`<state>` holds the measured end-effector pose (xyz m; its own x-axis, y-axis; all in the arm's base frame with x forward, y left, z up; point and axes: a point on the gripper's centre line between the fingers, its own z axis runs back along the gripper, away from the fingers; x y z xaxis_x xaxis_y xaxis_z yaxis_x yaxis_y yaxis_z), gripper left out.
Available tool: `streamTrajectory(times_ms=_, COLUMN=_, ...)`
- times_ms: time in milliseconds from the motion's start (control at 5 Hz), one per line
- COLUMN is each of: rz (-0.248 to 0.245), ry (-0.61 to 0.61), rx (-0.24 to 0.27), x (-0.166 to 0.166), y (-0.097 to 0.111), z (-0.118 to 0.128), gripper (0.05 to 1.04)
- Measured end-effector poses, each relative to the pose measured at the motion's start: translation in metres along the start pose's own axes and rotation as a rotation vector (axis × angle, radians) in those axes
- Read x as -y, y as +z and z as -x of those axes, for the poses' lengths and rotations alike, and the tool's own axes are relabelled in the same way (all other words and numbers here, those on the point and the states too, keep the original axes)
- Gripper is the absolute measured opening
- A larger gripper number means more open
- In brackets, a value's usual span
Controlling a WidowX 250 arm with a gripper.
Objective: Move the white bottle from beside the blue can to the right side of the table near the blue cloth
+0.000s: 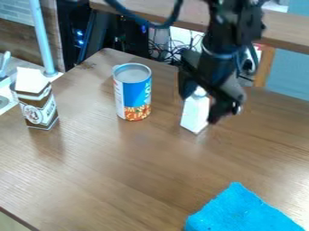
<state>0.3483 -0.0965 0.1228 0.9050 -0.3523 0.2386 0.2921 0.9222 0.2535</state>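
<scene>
1. Blue cloth, five o'clock on the bench.
2. White bottle, three o'clock, standing at the black claw; grip state cannot be told.
3. Can, eleven o'clock; brown-and-white carton, nine o'clock.

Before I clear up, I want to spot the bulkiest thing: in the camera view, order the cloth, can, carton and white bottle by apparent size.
1. Cloth, though nearest the camera and cut off
2. Can and carton: too alike to rank
3. White bottle, partly hidden by the arm
</scene>
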Motion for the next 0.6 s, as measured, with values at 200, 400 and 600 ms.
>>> streamTrajectory(times_ms=200, rz=0.022, ry=0.102, rx=-0.001, x=-0.023, y=-0.002, z=-0.013, gripper=0.996)
streamTrajectory(times_ms=400, rz=0.074, ry=0.165, rx=0.006, x=-0.035, y=-0.010, z=-0.031, gripper=0.996)
streamTrajectory(times_ms=600, rz=0.103, ry=0.216, rx=-0.004, x=-0.048, y=-0.026, z=-0.038, gripper=0.996)
